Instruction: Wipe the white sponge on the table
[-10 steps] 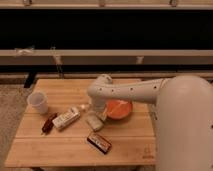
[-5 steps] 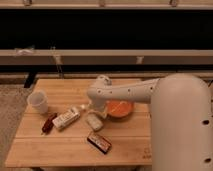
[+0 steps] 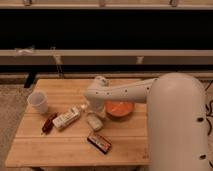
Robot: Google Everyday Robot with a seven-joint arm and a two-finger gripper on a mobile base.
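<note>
The white sponge [image 3: 95, 122] is a small off-white block lying on the light wooden table [image 3: 60, 147], just left of the orange bowl [image 3: 119, 109]. My arm reaches in from the right and bends down at its wrist. My gripper [image 3: 92, 110] hangs open right over the sponge's far end, pointing down at it. The wrist hides where the fingers meet the sponge, so I cannot tell whether they touch it.
A white cup [image 3: 38, 102] stands at the table's left. A white printed packet [image 3: 66, 119] and a small red item [image 3: 49, 123] lie left of the sponge. A dark bar [image 3: 99, 141] lies in front of it. My white body fills the right side.
My arm's bulk has crept slightly to the left. The gripper stays over the sponge, and the sponge has not moved.
</note>
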